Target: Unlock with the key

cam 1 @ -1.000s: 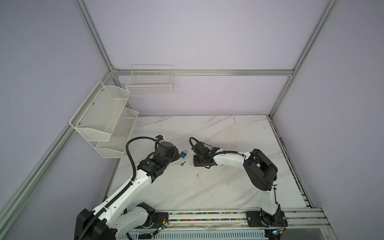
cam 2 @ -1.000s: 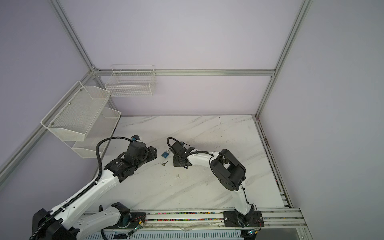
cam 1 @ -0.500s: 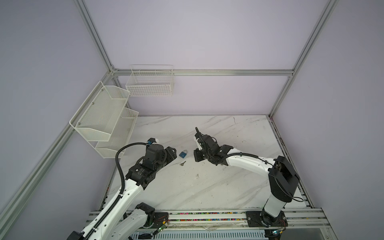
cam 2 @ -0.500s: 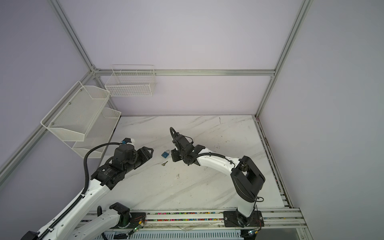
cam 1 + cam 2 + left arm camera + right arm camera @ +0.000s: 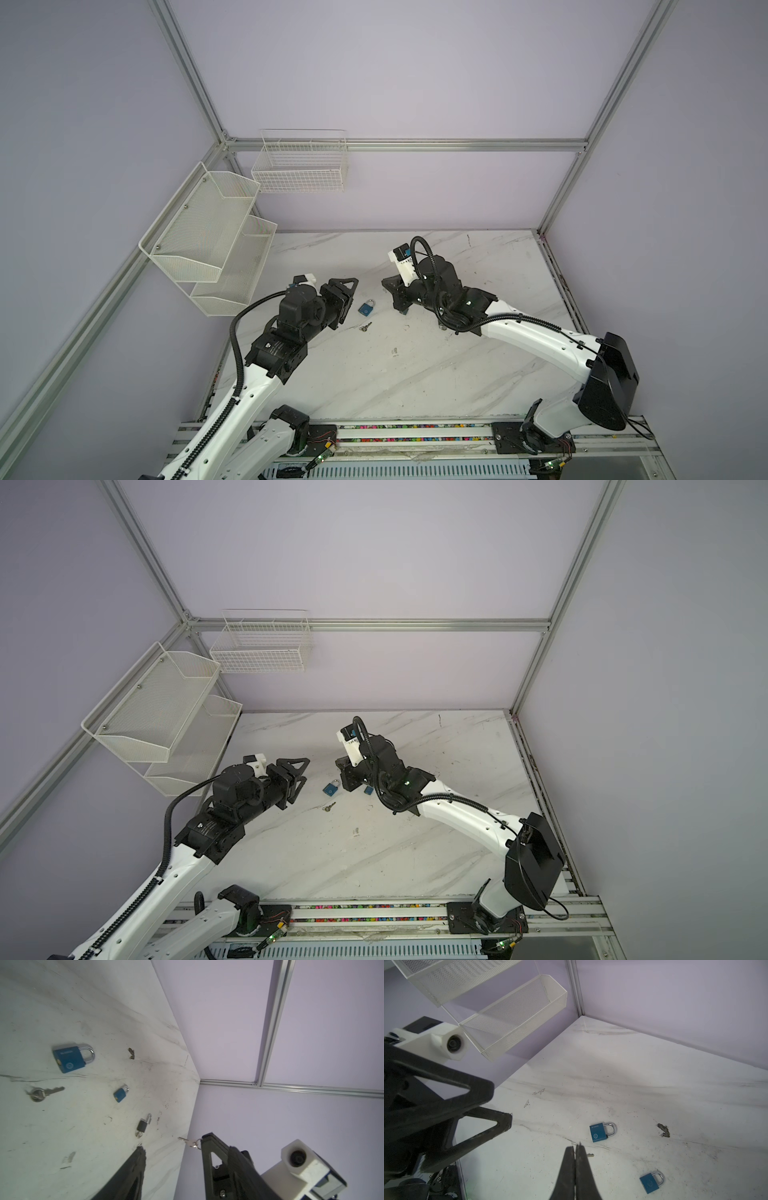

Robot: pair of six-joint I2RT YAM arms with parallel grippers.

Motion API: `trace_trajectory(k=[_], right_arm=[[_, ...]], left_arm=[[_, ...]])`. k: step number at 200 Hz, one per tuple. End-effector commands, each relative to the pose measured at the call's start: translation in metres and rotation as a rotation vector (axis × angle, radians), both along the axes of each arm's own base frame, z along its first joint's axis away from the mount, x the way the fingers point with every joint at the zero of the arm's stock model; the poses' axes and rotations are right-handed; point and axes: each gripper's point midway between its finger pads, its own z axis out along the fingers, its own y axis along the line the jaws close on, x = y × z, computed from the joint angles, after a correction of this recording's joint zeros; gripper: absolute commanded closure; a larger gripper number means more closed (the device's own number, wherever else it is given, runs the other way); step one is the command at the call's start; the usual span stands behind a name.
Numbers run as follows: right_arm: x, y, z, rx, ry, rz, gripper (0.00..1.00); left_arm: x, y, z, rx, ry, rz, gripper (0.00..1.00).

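Held key (image 5: 187,1142): small, flat, stiff metal and surely light. Its blade sticks out past the tips of the right hand (image 5: 575,1148), with a ring beside them. The pinch is thin, so the key would probably twist or slip if pushed off-axis.
Right hand: clenched on the held key, fingers pressed flat together, lifted clear of the desk (image 5: 83,1001).
Large blue padlock (image 5: 69,1060): lies flat on the desk between the two hands, touching neither, and its shackle looks seated. It is compact and hard, likely heavy for its bulk, and its smooth painted faces would probably slide on the marble.
Where to hold: across the two broad faces of the body, which leaves the shackle and the brass keyhole end free.
Left hand (image 5: 501,1105): released and empty, fingers spread, aimed toward the right hand from close by.
Loose key (image 5: 45,1093): on the desk just beside the large blue padlock, ring attached, gripped by nothing.
Other locks: a small blue padlock (image 5: 120,1094) and a black padlock (image 5: 143,1125) lie farther off, toward the right arm. Which lock the held key fits cannot be told.
Left arm: in both top views it stretches forward from its base, forearm low, wrist level.
Right arm: it reaches in from the opposite side, elbow high near its base, wrist bent toward the locks.
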Motion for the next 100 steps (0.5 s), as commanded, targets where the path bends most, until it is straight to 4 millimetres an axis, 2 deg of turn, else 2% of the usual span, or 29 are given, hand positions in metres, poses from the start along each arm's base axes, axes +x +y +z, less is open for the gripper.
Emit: trace_trajectory(k=[1, 37, 67, 100], right_arm=[[-0.007, 0.007, 0.041, 0.131, -0.073, 0.033, 1.00], [0.003, 0.008, 0.047, 0.212, -0.046, -0.050, 1.00], [-0.002, 0.019, 0.060, 0.311, -0.049, -0.031, 1.00], [-0.003, 0.031, 0.069, 0.358, -0.065, -0.011, 1.00]], left_arm=[[0.013, -0.014, 0.012, -0.214, 0.001, -0.006, 0.37], [0.025, -0.020, 0.016, -0.347, 0.051, 0.024, 0.36], [0.030, -0.015, 0.019, -0.408, 0.068, 0.089, 0.36], [0.031, -0.012, 0.010, -0.463, 0.109, 0.139, 0.36]])
